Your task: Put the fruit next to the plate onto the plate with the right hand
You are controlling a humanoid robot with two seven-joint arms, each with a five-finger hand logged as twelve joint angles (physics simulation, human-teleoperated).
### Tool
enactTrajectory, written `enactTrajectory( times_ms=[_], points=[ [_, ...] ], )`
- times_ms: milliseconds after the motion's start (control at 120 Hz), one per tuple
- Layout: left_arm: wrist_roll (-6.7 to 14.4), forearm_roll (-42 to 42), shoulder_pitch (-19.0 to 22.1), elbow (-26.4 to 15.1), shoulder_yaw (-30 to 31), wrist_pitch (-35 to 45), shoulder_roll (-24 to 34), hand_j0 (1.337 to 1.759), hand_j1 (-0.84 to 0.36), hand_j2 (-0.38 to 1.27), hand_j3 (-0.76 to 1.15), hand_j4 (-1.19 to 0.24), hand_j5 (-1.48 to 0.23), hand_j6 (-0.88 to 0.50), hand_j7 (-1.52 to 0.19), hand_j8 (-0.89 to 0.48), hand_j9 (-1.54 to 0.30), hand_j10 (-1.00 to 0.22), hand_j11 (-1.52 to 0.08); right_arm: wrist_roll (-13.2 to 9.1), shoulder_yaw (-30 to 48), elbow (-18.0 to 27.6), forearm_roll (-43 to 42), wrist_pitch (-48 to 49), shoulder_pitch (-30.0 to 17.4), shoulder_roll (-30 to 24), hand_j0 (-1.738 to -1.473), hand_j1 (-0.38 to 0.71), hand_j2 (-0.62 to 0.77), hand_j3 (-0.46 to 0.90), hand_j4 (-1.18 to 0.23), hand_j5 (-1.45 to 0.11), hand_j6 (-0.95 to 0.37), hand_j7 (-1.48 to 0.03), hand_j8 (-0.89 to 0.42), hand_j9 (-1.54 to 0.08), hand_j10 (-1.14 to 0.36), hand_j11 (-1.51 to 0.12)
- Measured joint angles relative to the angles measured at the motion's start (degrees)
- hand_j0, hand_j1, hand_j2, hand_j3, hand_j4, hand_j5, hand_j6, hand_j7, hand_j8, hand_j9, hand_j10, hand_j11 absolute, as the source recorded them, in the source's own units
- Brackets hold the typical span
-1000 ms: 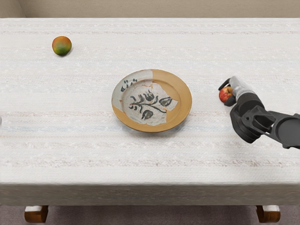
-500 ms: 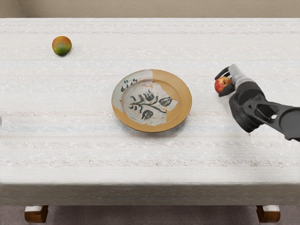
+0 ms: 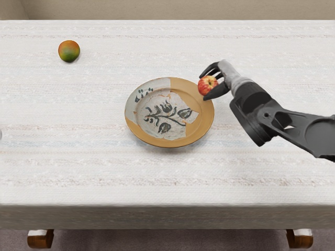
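Note:
A small red apple [image 3: 207,84] is held in my right hand [image 3: 213,82], whose fingers curl around it. The hand hovers over the upper right rim of the plate [image 3: 204,116], an orange-brown dish with a pale centre and a dark leaf pattern. My right arm [image 3: 272,120] reaches in from the right edge. The left hand is out of sight.
A green and orange fruit [image 3: 68,50] lies at the far left of the table, well away from the plate. The pale cloth-covered table [image 3: 167,172] spreads wide around the plate, and its front edge runs along the bottom.
My right hand lifted the apple off the table to the right of the plate and carried it leftward, up to the plate's upper right rim.

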Motion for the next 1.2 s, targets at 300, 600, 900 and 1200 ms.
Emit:
enactTrajectory(
  times_ms=[300, 600, 900, 1200],
  points=[
    [0.0, 0.0, 0.0, 0.0, 0.0, 0.0, 0.0, 1.658, 0.34, 0.0, 0.0, -0.01, -0.01, -0.01, -0.01, -0.01, -0.01, -0.01, -0.01, 0.0, -0.1, 0.2, -0.1, -0.3, -2.3, 7.0, -1.657, 0.16, 0.18, 0.0, -0.5, -0.77, -0.35, -0.73, -0.3, -0.78, -0.58, -0.77],
    [0.0, 0.0, 0.1, 0.0, 0.0, 0.0, 0.0, 1.658, 0.34, 0.0, 0.0, -0.01, -0.01, -0.01, -0.01, -0.01, -0.01, -0.01, -0.01, -0.1, 21.8, 3.8, 7.9, 26.8, -9.4, 6.6, -1.658, -0.21, 0.04, 0.0, -0.14, -0.21, -0.1, -0.2, -0.09, -0.21, -0.16, -0.21],
    [0.0, 0.0, -0.2, 0.0, 0.0, -0.2, 0.0, 1.658, 0.34, 0.0, 0.0, -0.01, -0.01, -0.01, -0.01, -0.01, -0.01, -0.01, -0.01, -0.1, 56.2, 5.8, 31.4, 61.1, -33.8, 2.9, -1.658, -0.29, 0.01, 0.0, -0.05, -0.07, -0.04, -0.07, -0.04, -0.07, -0.05, -0.07],
    [0.0, 0.0, 0.1, 0.0, 0.0, -0.1, 0.0, 1.658, 0.34, 0.0, 0.0, -0.01, -0.01, -0.01, -0.01, -0.01, -0.01, -0.01, -0.01, -0.1, 77.3, 5.0, 40.4, 65.2, -49.0, -1.3, -1.658, -0.32, 0.0, 0.0, -0.03, -0.04, -0.03, -0.04, -0.03, -0.04, -0.03, -0.04]
  ],
)
